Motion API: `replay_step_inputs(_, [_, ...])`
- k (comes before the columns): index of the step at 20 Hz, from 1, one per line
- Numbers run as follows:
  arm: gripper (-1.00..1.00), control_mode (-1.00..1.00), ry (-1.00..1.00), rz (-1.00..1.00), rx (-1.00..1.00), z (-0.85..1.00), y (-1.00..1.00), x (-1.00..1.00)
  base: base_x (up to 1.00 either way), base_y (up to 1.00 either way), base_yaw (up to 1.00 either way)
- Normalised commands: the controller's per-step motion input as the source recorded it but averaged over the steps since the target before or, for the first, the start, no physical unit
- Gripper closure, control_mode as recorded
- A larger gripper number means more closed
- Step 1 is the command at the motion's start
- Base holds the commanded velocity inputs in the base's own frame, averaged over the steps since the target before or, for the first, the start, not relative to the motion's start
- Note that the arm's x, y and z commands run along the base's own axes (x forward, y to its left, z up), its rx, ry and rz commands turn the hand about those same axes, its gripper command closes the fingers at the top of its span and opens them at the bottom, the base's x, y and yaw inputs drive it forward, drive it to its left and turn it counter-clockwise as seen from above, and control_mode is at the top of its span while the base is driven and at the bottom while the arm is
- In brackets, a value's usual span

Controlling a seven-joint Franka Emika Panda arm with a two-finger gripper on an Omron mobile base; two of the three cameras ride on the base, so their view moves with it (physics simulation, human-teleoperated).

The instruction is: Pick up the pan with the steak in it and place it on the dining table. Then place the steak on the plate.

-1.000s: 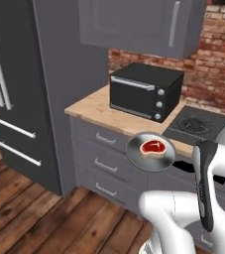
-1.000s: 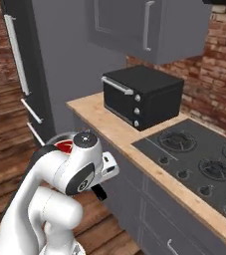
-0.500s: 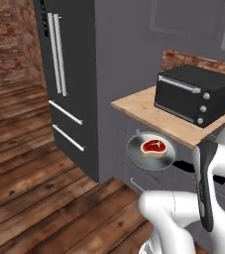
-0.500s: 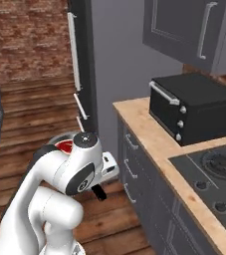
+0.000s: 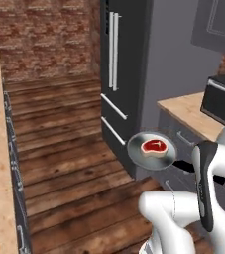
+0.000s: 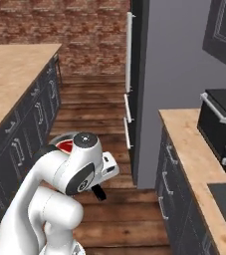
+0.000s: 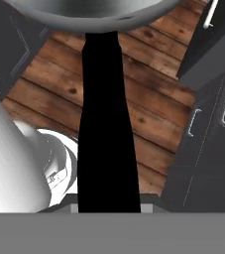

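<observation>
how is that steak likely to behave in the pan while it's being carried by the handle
The steak lies loose and flat in the shallow pan, so it could probably slide if the pan tilts. The pan is held out by its long handle, so its weight likely pulls the far end down. The low rim may stop small slips.

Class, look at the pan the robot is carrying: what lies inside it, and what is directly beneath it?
Inside the pan lies the steak, flat and red. Beneath it is wooden floor, no counter. The robot's arm hides most of the pan in the right base view, and its black handle covers the end effector's grip.
</observation>
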Motion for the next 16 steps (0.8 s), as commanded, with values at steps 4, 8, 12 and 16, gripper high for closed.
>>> replay_step_inputs(4, [1.0,1.0,0.0,0.0,0.0,0.0,0.0,0.0,-0.05,0.0,0.5])
replay_step_inputs(8, [1.0,1.0,0.0,0.0,0.0,0.0,0.0,0.0,-0.08,-0.01,0.49])
replay_step_inputs(12, [1.0,1.0,0.0,0.0,0.0,0.0,0.0,0.0,-0.13,-0.05,0.07])
replay_step_inputs(16, [1.0,1.0,0.0,0.0,0.0,0.0,0.0,0.0,0.28,-0.07,0.0])
